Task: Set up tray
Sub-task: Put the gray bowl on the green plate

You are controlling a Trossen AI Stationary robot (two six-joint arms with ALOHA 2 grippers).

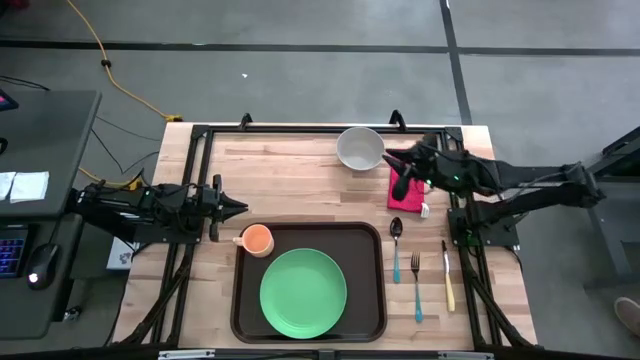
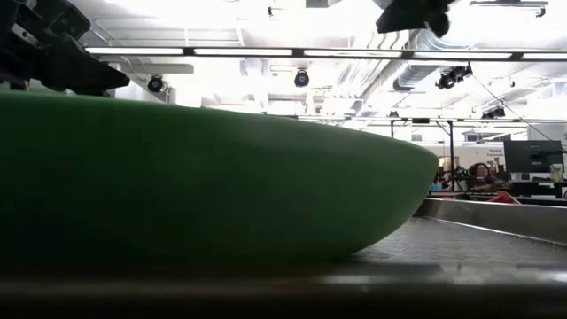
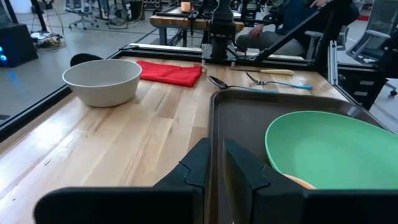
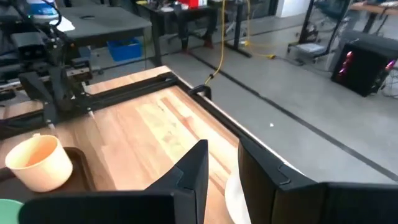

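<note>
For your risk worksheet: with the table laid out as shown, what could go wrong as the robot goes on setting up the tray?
1. The cup sits at the tray corner, just off the left pincer; a swing there might tip it.
2. Spoon, fork and knife lie close together, so picking one may nudge another.
3. The right pincer hangs beside the bowl and could bump it.

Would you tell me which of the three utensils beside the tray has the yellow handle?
The knife, farthest from the tray. The spoon and the fork both have blue handles.
</note>
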